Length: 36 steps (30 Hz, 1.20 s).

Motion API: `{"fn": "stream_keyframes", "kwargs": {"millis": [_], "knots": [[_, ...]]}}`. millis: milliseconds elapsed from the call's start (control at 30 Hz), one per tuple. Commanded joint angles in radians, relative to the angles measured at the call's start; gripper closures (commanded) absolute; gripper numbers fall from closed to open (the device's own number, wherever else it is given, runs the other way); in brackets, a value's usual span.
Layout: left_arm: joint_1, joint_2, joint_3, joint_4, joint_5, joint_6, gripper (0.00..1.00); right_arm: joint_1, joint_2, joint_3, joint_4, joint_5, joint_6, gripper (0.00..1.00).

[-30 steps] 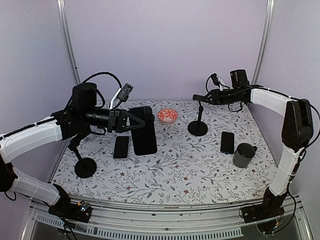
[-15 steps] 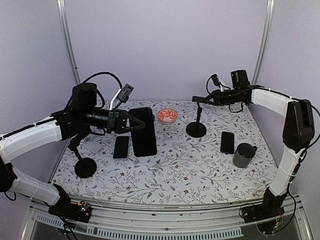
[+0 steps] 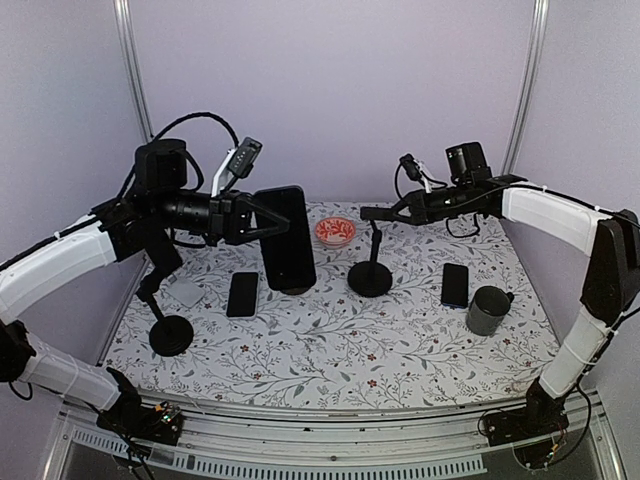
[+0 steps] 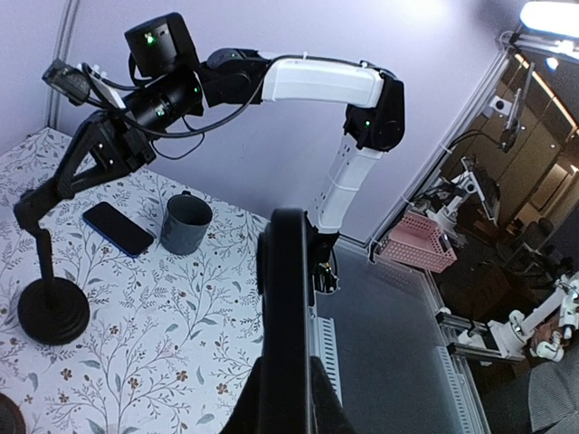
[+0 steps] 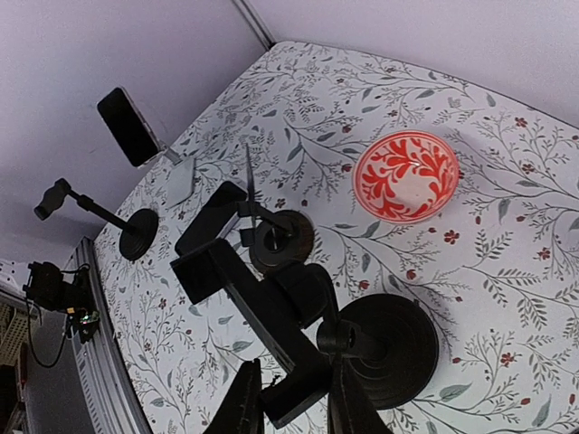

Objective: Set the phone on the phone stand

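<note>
The left gripper point(image 3: 262, 218) is pinching the phone point(image 3: 287, 240) upright in the air, apart from the stand point(image 3: 370, 277) whose top the right gripper point(image 3: 370, 212) is clamping; the placement is calling for a slow, square approach while the stand is being steadied.

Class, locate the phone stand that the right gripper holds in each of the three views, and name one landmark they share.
Top external: phone stand just right of centre, below-right of the red bowl.
Left wrist: phone stand at the left edge, left of the grey mug.
Right wrist: phone stand at bottom centre, seen from above.
Shared landmark: the floral table cover.
</note>
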Motion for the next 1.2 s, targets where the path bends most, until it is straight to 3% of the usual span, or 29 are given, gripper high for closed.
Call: {"fn": "stream_keyframes", "kwargs": {"millis": [0,400,767,1167], "knots": [[-0.011,0.033,0.052,-0.010,0.031,0.047,1.00,0.093,-0.067,0.017,0.024,-0.040,-0.003,0.95],[-0.041,0.125,0.081,0.053,0.049,0.031,1.00,0.263,-0.083,0.043,-0.027,-0.091,0.008,0.95],[-0.102,0.214,0.009,0.370,0.126,-0.043,1.00,0.361,-0.027,0.059,0.011,-0.117,0.031,0.95],[-0.086,0.323,-0.010,0.541,0.205,-0.093,1.00,0.376,-0.038,0.046,0.017,-0.190,0.030,0.95]]}}
